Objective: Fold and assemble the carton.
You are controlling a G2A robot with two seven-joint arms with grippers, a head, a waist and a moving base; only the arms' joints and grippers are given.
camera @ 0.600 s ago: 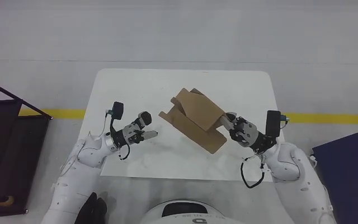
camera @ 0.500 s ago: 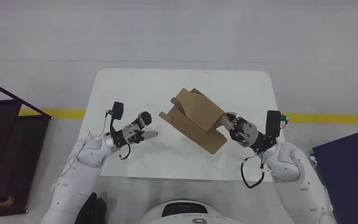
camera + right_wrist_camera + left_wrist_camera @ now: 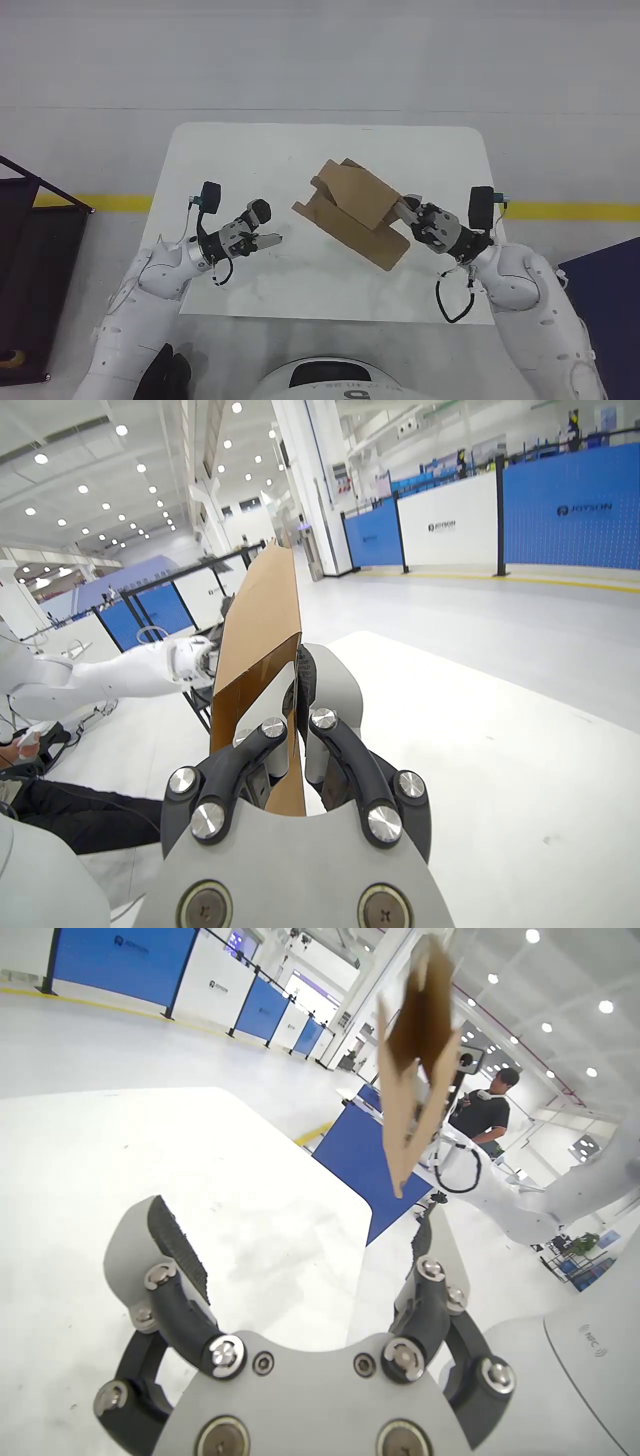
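Brown, partly folded carton (image 3: 355, 205) just right of centre in the top view, tilted over the white surface (image 3: 240, 160), right hand (image 3: 408, 212) clamped on its right edge, left hand (image 3: 270, 226) left of centre, fingers apart, clear of the carton

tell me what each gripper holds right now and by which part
The right gripper is shut on the carton, pinching a cardboard edge at the end nearest that arm. The left gripper is open, holding nothing.
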